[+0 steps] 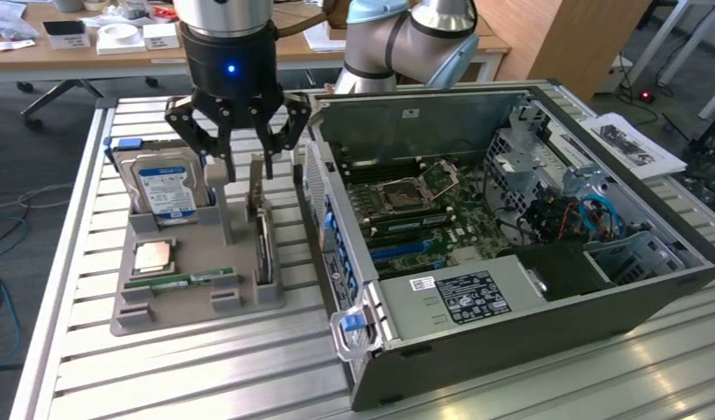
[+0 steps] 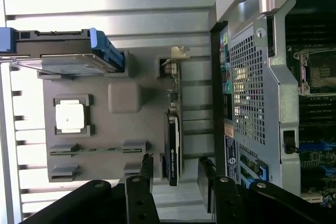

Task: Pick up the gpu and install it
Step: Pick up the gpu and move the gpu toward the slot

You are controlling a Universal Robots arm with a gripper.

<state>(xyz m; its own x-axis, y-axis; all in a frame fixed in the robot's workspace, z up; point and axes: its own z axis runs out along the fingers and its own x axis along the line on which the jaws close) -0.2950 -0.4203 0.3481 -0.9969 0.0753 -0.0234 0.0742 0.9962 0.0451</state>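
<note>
Black gripper [image 1: 241,150], fingers spread apart, hovers upper left over the thin green-and-dark gpu card [image 1: 263,245] standing edgewise in a grey tray [image 1: 164,306].

Black-and-green gpu [image 2: 173,148], grey tray [image 1: 171,308], blue-labelled silver hard drive [image 1: 164,188], black pincer [image 1: 246,162].

Slatted metal table [image 1: 193,376] carries grey parts tray [image 1: 136,319] just beside open computer case [image 1: 509,332].

Along tray's [image 1: 182,308] edge beside computer case [image 1: 509,306], gpu [image 1: 263,238] on edge; by opposite edge, hard drive [image 1: 164,188], apparently upright.
</note>
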